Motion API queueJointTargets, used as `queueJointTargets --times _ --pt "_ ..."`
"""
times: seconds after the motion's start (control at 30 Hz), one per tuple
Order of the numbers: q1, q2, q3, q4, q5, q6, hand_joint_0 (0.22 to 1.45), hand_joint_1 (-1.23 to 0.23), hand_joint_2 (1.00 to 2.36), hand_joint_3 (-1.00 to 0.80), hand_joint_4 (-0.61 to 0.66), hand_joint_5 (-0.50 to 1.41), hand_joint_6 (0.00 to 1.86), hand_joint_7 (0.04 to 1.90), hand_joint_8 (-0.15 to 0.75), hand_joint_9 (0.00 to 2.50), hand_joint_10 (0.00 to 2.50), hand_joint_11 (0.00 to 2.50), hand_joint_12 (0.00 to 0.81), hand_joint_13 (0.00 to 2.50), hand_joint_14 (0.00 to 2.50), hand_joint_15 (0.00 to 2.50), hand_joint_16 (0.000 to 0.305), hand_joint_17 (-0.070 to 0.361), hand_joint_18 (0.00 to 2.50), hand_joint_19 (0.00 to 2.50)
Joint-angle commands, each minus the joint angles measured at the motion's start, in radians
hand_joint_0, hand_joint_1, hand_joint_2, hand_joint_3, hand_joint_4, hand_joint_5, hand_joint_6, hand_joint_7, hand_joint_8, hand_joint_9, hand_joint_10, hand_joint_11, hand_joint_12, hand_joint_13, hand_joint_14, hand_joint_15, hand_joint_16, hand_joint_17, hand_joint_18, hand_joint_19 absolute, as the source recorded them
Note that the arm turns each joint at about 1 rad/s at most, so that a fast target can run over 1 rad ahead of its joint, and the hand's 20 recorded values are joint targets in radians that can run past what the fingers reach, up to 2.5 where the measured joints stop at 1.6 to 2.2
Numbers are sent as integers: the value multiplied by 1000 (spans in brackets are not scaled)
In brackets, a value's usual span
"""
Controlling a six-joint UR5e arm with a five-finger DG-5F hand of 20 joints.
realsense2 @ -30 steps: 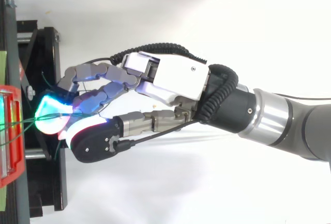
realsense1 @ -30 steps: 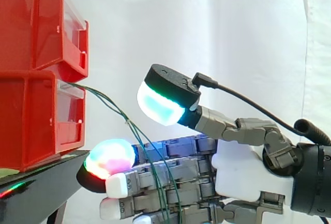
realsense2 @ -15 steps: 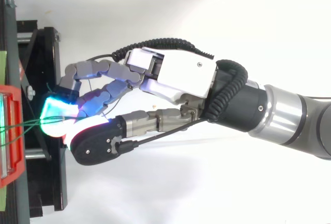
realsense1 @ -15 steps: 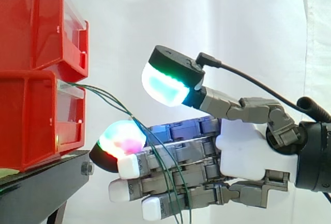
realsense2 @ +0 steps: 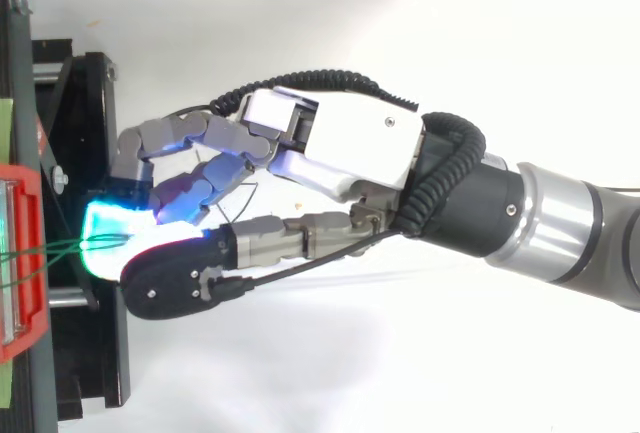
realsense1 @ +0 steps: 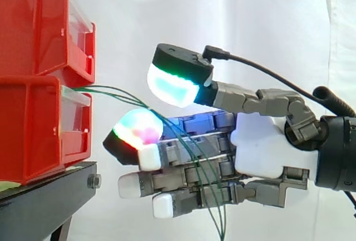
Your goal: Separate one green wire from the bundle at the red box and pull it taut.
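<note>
White curtain [realsense1: 267, 29] behind, red box [realsense1: 33, 129] at left. Green wires [realsense1: 111, 91] leave its lower bin and drape over my hand's [realsense1: 261, 152] straight fingers [realsense1: 189, 181]. Thumb hovers above, nothing pinched. None singled out, all slack; separating and pulling remain.

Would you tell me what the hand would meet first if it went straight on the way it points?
Most likely the front of the lower red bin. The green wires from it lie across the hand, and the top view suggests hand and bin line up.

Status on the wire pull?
Hand close to lower red bin, grip unclear. Green wires run from bin across hand, none singled out. Nothing blocking.
</note>
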Motion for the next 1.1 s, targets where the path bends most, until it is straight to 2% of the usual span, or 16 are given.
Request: queueJointTargets --times 0.0,0.23,0.33,0.37,0.43,0.5,0.57,0.63,0.77,1.0,1.07 --pt "-2 9 3 -27 0 2 589 -649 1020 -159 204 -142 854 1154 303 993 17 535 398 786 19 457 54 122 725 630" --pt "-2 16 5 -53 0 2 595 -746 1018 -109 174 -144 889 1165 323 1077 19 686 415 824 19 478 58 131 787 615" --pt "-2 16 3 -53 0 4 600 -774 1018 -245 183 -145 899 1155 302 1096 23 729 388 809 19 490 54 121 756 644" --pt "-2 16 3 -55 0 4 564 -720 1012 -354 197 -142 898 1156 304 1112 23 727 393 818 20 490 55 123 763 638" --pt "-2 18 5 -56 0 2 544 -584 1008 -410 187 -134 891 1155 309 1151 23 735 400 836 18 491 56 126 776 647" --pt "-2 21 5 -56 0 2 585 -498 1013 -341 172 -130 882 1185 302 1164 21 728 395 842 19 497 55 123 777 663" --pt "-2 22 5 -58 0 2 581 -492 1017 -251 170 -122 878 1210 307 1170 23 717 398 852 20 492 55 124 789 664" --pt "-3 30 5 -70 0 2 585 -541 1010 -149 186 -112 879 1195 350 1218 18 684 450 919 18 477 66 149 912 612" --pt "-3 36 5 -96 -2 4 582 -652 1002 -41 191 -113 887 1181 376 1228 20 687 480 954 15 473 72 162 969 590" --pt "-3 49 5 -111 0 2 595 -726 1006 -55 172 -130 900 1125 361 1195 18 729 457 930 17 500 69 156 931 598" --pt "-5 50 5 -121 0 2 605 -741 1009 -126 183 -136 900 1124 347 1166 22 742 448 913 20 508 66 150 896 603"
